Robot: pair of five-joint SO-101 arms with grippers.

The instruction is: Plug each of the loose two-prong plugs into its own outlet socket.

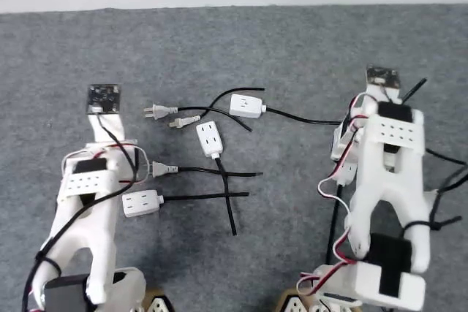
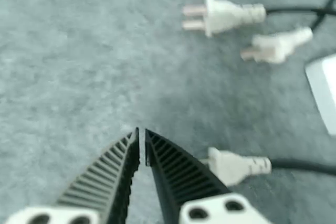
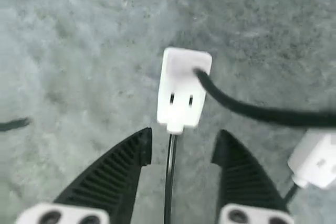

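Three loose white two-prong plugs lie on the grey carpet: two side by side [image 1: 151, 111] [image 1: 175, 121] and one nearer the left arm [image 1: 159, 169]. White outlet sockets on black cords lie around them, one at the back [image 1: 247, 104], one in the middle [image 1: 209, 138] and one at the front [image 1: 142, 202]. My left gripper [image 2: 140, 132] is shut on nothing just above the carpet, with the near plug [image 2: 236, 165] beside its finger and the two other plugs [image 2: 220, 14] [image 2: 275, 45] farther ahead. My right gripper [image 3: 184, 142] is open, with a two-slot socket [image 3: 181, 90] just ahead of its fingertips.
Black cords [image 1: 227, 195] cross each other in the middle of the carpet. A thick black cable [image 3: 252, 109] runs over the socket in the right wrist view, and another white piece [image 3: 315, 161] lies beside the right finger. Bare carpet [image 1: 219, 42] stretches behind the plugs.
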